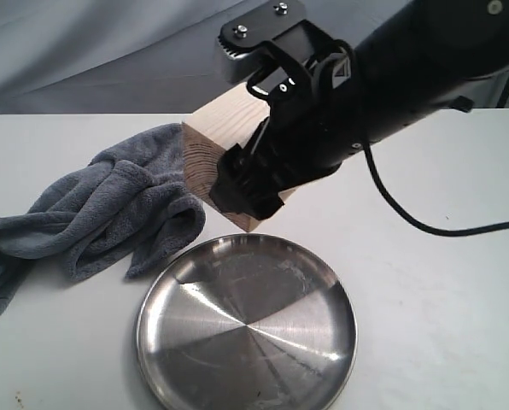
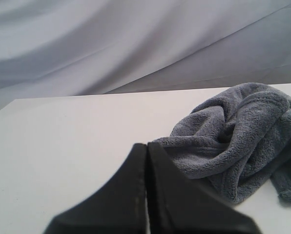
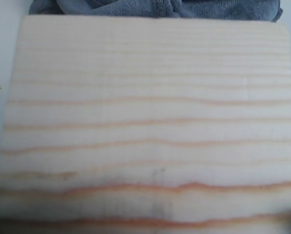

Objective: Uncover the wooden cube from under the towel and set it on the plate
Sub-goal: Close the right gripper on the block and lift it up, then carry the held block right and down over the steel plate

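Note:
My right gripper (image 1: 248,184) is shut on the wooden cube (image 1: 210,141), a pale block with clear grain lines. The cube is tilted, and its lower corner hangs just at the far rim of the steel plate (image 1: 246,337). In the right wrist view the cube (image 3: 145,122) fills nearly the whole picture and hides the fingers. The blue-grey towel (image 1: 109,213) lies crumpled on the table left of the cube and no longer covers it. My left gripper (image 2: 146,147) is shut with nothing in it, well above the table, with the towel (image 2: 238,131) beyond it to one side.
The white table (image 1: 442,299) runs back to a grey cloth backdrop (image 1: 92,51). A black cable (image 1: 425,226) from the right arm hangs in the air above the table. A strip of towel (image 3: 155,7) shows past the cube in the right wrist view.

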Controlling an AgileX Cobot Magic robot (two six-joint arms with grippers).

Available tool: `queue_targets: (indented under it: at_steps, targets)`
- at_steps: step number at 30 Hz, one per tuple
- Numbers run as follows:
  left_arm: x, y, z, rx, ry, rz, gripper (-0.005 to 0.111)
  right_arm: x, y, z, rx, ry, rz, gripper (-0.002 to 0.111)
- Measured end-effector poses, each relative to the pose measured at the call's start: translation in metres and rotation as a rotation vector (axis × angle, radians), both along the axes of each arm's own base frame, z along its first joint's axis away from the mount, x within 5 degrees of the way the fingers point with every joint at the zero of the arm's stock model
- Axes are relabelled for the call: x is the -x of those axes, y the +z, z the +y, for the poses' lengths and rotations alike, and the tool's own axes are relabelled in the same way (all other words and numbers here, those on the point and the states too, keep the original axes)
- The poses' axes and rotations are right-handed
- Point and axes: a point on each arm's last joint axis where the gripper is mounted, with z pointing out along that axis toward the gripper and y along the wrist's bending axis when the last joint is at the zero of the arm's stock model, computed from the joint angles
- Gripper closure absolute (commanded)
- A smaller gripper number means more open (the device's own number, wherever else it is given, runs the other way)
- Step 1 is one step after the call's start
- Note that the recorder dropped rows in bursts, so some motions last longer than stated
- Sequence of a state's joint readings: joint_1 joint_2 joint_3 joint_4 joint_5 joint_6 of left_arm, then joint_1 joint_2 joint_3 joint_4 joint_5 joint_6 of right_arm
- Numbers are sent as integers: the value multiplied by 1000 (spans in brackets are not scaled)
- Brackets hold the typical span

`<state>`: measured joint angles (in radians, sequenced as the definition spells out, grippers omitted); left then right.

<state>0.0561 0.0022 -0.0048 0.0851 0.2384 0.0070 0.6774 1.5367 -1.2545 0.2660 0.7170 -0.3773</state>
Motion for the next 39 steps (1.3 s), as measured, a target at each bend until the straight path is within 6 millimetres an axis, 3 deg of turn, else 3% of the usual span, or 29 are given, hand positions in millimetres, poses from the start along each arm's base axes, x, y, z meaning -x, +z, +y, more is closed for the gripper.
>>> queue_targets:
  at_steps: [17, 29, 35, 39]
  targets:
    - [0, 0, 0, 0, 0, 0, 107, 53, -24, -41, 29, -7, 68, 97]
    - [0, 0, 0, 0, 0, 0, 107, 96, -54, -74, 16, -37, 105, 97]
    - [0, 0, 0, 0, 0, 0, 107, 101, -69, -80, 20, -51, 112, 97]
    - [0, 0, 0, 0, 0, 0, 107, 95, -77, -78, 9, -63, 62, 97]
